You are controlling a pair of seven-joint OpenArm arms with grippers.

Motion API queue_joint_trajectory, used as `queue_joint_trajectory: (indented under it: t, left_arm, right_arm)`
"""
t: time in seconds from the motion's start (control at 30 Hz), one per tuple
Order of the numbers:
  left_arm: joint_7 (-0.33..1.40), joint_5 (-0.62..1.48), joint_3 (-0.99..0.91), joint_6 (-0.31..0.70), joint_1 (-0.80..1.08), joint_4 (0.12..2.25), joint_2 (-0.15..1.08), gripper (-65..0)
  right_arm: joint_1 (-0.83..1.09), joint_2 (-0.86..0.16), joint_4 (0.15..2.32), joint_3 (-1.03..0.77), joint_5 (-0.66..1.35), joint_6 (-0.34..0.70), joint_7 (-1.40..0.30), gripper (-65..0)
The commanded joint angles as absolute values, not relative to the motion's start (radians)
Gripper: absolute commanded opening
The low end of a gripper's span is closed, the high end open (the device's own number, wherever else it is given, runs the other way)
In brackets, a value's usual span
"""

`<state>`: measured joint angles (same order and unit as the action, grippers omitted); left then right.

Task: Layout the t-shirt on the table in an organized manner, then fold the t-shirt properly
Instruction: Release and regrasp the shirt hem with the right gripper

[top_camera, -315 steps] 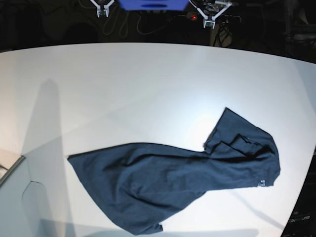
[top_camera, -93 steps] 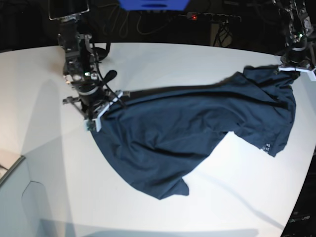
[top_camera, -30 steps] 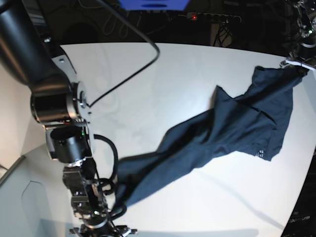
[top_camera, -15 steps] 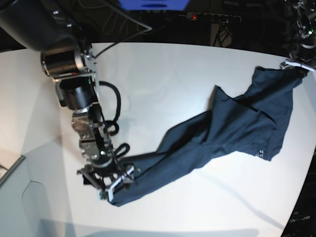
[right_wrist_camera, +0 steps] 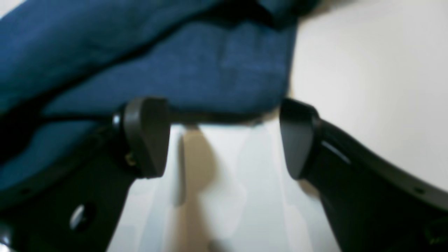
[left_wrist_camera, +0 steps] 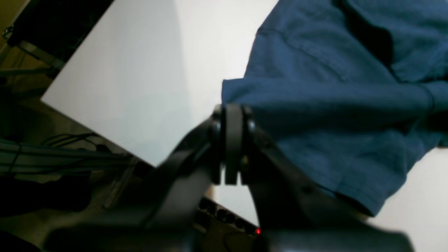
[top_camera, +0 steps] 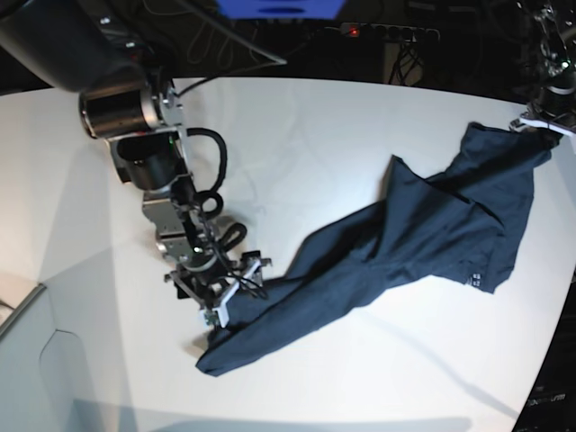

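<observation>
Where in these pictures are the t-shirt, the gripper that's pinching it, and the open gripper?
t-shirt (top_camera: 432, 229): base view, middle of the cloth.
left gripper (left_wrist_camera: 232, 175): left wrist view, closed fingertips at the shirt's edge.
right gripper (right_wrist_camera: 224, 140): right wrist view, gap between open fingertips.

One t-shirt (top_camera: 423, 243) lies on one tabletop (top_camera: 315, 135). Two robot arms are in view, each with one claw: left (top_camera: 544, 121) and right (top_camera: 220, 292).

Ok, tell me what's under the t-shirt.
Only the white table shows around the t-shirt, which lies stretched across it. Whatever sits beneath the fabric is covered; no lump suggests anything hidden.
</observation>
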<state>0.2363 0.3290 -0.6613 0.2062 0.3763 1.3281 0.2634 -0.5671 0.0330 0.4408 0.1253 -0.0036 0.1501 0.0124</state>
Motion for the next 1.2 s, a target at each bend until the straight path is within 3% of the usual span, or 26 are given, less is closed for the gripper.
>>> queue_joint_trajectory:
  t: [0.0,0.23,0.47,0.9,1.17]
  left_arm:
    - [0.217,0.332,-0.667,0.203,0.378,1.339,0.280,-64.9]
    - [0.223,0.331,-0.673,0.203,0.384,1.333,0.295,-64.9]
    - [0.216,0.340,-0.720,0.203,0.361,1.239,0.390,-64.9]
    - [0.223,0.332,-0.742,0.205,0.294,1.224,0.392,-64.9]
    - [0.223,0.332,-0.740,0.205,0.288,1.222,0.392,-64.9]
  right_arm:
    - [-0.599,0.035,0.458,0.125,-0.002,0.163,0.042,-15.5]
    - [-0.599,0.036,0.458,0.125,-0.002,0.163,0.042,-15.5]
    - [-0.596,0.036,0.458,0.124,-0.002,0.163,0.042,-15.5]
    - [-0.536,0.130,0.461,0.128,-0.005,0.163,0.033,-15.6]
    - [-0.503,0.128,0.458,0.128,-0.005,0.163,0.033,-15.8]
